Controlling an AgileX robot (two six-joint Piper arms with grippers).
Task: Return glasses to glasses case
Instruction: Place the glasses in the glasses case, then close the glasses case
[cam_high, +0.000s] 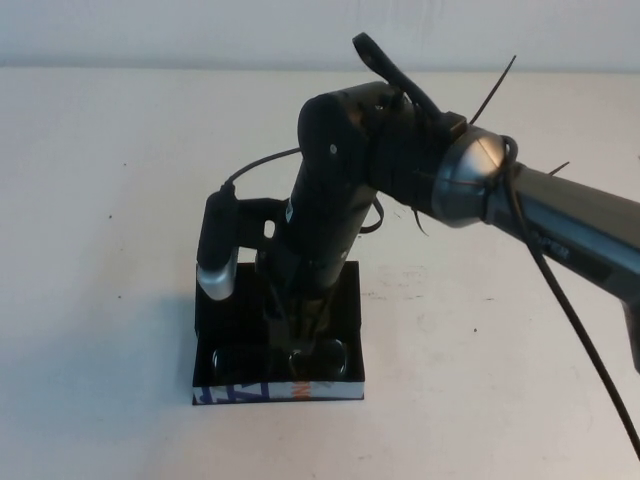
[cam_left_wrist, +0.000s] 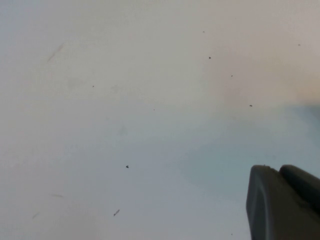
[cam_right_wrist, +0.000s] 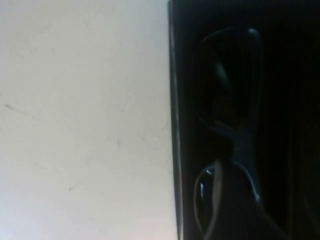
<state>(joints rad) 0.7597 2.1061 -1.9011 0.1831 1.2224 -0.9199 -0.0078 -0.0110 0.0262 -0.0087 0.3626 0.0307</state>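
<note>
Glasses (cam_high: 290, 358) lay inside the case (cam_high: 345, 300); the right gripper (cam_high: 303, 340) hung over them, jaws spread, and could snag the frame when lifting. The left gripper (cam_left_wrist: 282, 202) sat parked, shut and empty.

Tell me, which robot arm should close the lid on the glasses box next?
Probably the right: the right gripper hangs over the glasses case, where the glasses lie. The left gripper sees only bare table.

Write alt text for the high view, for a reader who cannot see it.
The right arm reaches in from the right and points its right gripper down into the open black glasses case on a white table, just above the black glasses lying inside near the case's printed white front edge. The left gripper is not in this view.
</note>
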